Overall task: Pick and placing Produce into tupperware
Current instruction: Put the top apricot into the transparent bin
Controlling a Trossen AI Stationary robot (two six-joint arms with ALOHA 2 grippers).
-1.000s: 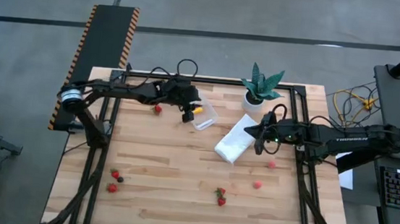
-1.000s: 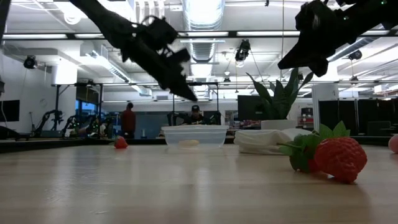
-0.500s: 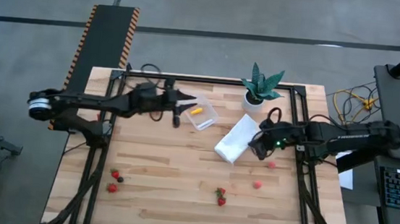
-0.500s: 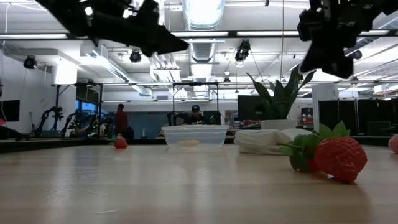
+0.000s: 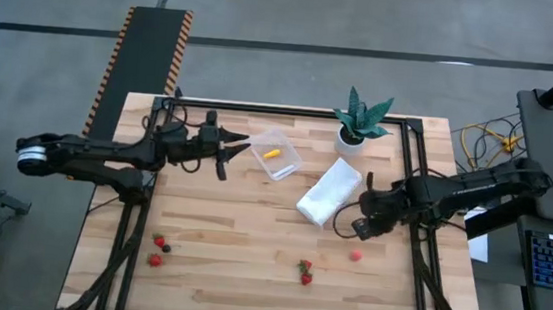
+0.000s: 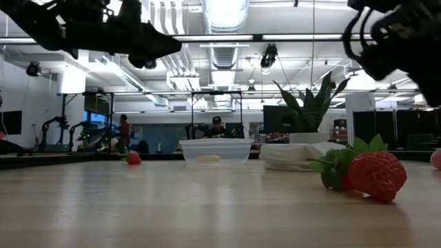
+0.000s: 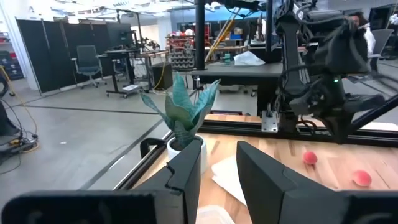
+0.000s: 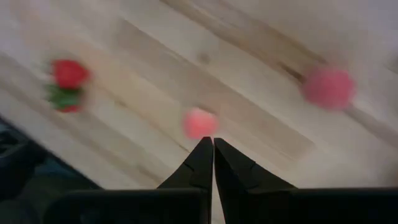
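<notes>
A: Status on left gripper (image 5: pixel 240 144): it has been pulled back from over the tupperware (image 5: pixel 277 154) within the last second and is now held just beside the tub, on the left-arm side. Fingers (image 7: pixel 186 177) are seen narrowly parted in the left wrist view, nothing between them

B: Drop confirmed?

A: Yellow-orange piece (image 5: pixel 270 155) is seen lying inside the tub in the high view, and a pale lump shows behind the clear wall (image 6: pixel 216 150) in the low view. So one piece of produce is judged placed; the retreat reads as a finished release

B: Right side?

A: Right gripper (image 5: pixel 358 228) has been swung off the white cloth (image 5: pixel 326 193) toward the near-right area of the table (image 5: pixel 229 241). Jaws are fully closed, nothing held. In the right wrist view the shut tips (image 8: pixel 211 152) are aimed just short of a pink-red piece (image 8: pixel 200 123), not touching it; a second red piece (image 8: pixel 328 88) and a strawberry with a green top (image 8: pixel 67 81) lie further off

B: So next pick is being lined up?

A: Likely. Jaws would have to be opened before any descent, otherwise the piece gets pushed, not gripped

B: Remaining?

A: Most of it. Red pieces are still scattered: one near the left arm (seen in the low view (image 6: pixel 134 158)), a cluster near-left (image 5: pixel 157 249), a pair at near centre (image 5: pixel 304 272), two by the right gripper (image 5: pixel 356 254). Potted plant (image 5: pixel 359 120) is untouched
</notes>
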